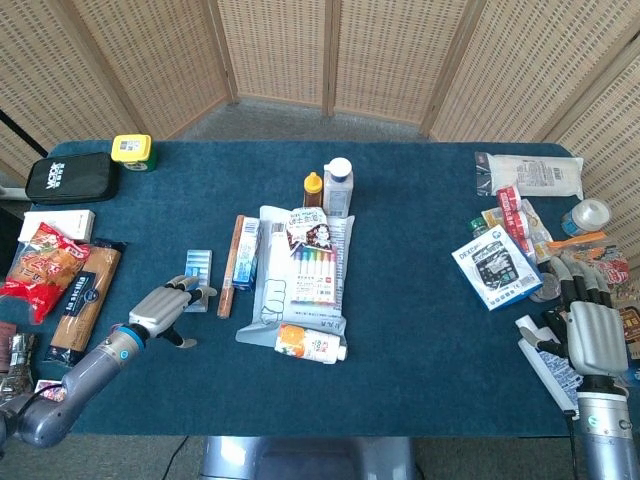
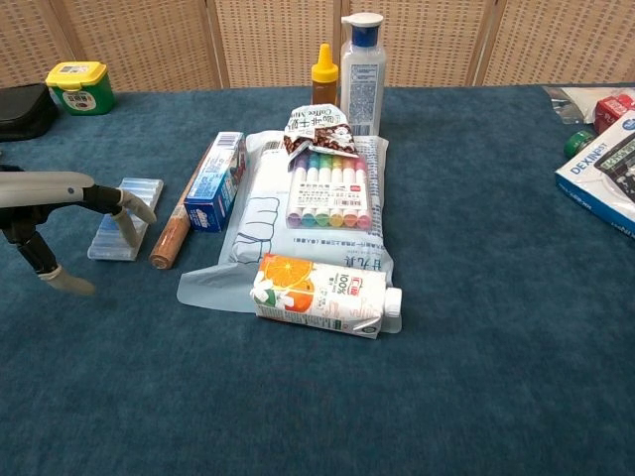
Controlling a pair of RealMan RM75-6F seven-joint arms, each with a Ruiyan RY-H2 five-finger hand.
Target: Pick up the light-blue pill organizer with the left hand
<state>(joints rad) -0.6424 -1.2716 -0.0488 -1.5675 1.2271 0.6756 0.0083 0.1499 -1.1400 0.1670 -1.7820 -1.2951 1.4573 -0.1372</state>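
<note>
The light-blue pill organizer (image 1: 198,266) (image 2: 135,197) lies flat on the blue table, left of the middle. My left hand (image 1: 161,306) (image 2: 62,191) hovers at its near end, palm down. Its fingers (image 2: 130,203) reach over the organizer's near half, while the thumb (image 2: 63,283) hangs apart, down toward the cloth. Nothing is gripped. My right hand (image 1: 589,335) rests by the table's right edge with its fingers apart and empty; the chest view does not show it.
A brown stick (image 2: 173,234) and a toothpaste box (image 2: 215,181) lie right beside the organizer. Farther right are a marker pack (image 2: 329,188) on a plastic bag and a juice carton (image 2: 317,295). Snack packs (image 1: 60,280) line the left edge, boxes (image 1: 495,268) the right.
</note>
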